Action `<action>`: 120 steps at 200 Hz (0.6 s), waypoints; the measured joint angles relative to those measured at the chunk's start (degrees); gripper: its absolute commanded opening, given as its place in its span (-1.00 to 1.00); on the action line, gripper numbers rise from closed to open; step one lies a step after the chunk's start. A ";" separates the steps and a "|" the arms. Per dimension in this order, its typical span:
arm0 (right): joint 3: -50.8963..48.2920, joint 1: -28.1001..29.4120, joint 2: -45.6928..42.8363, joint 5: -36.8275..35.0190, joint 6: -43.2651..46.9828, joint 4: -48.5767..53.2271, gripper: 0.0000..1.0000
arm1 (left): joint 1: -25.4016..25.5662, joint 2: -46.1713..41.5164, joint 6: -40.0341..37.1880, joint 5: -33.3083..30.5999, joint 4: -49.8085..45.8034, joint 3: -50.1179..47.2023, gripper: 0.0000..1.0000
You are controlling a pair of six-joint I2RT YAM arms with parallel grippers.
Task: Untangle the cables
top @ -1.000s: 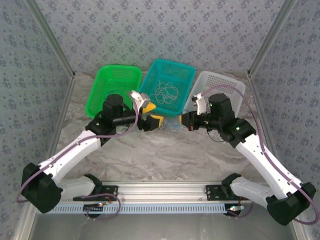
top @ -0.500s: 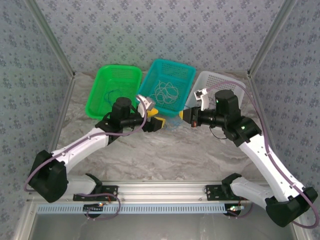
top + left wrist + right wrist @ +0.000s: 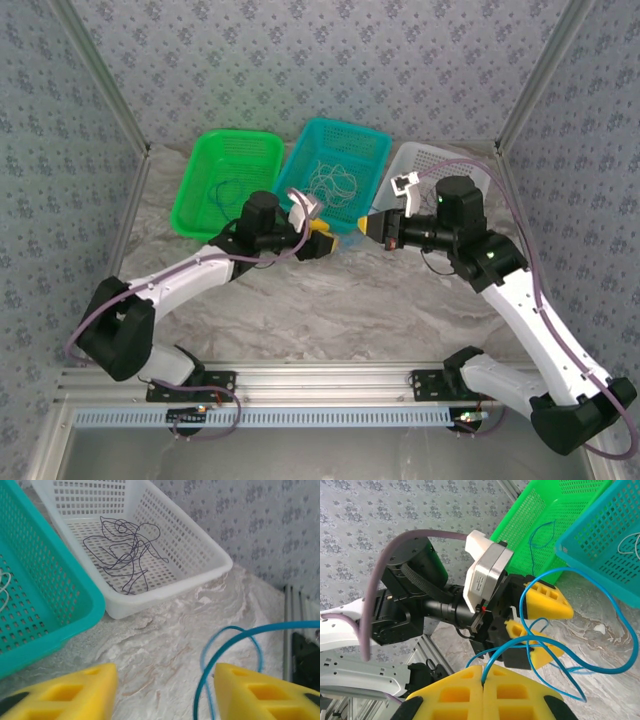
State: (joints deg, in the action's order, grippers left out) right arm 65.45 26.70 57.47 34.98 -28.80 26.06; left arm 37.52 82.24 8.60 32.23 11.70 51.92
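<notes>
Right gripper (image 3: 484, 674): yellow fingers pressed together, pinching blue cable (image 3: 270, 629). Left gripper (image 3: 165, 690): fingers spread, cable loop hanging between them, close to one finger; contact unclear. Cable runs in loose loops from gripper to gripper, above table (image 3: 165, 630), in front of teal basket (image 3: 45, 595).

Blurred, edge-cropped blue cable (image 3: 250, 633)

surface: marbled table (image 3: 330, 300) | on it: green basket (image 3: 190, 190), teal basket (image 3: 365, 160), white basket (image 3: 425, 160)
</notes>
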 measured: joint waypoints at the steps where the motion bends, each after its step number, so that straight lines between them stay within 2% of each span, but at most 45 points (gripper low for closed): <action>1: 0.00 -0.04 -0.07 0.00 0.00 0.00 -1.00 | 0.00 0.02 0.22 0.00 0.02 0.00 -0.43; 25: 0.02 -0.98 -0.81 0.31 -0.37 -0.04 -1.00 | 0.00 0.63 0.52 -0.31 1.01 0.24 -1.00; 71: -0.04 -4.28 -2.64 0.24 -1.27 -0.15 -1.00 | 0.00 1.57 1.07 -3.93 -1.95 1.70 -1.00; 120: -0.07 -7.52 -4.50 -4.52 -0.76 1.20 -1.00 | 0.00 2.75 0.94 -13.29 -10.51 3.13 -1.00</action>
State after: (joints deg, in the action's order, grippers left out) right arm 65.39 19.18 52.97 30.46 -29.56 27.27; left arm 37.52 84.99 9.54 18.94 1.19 55.05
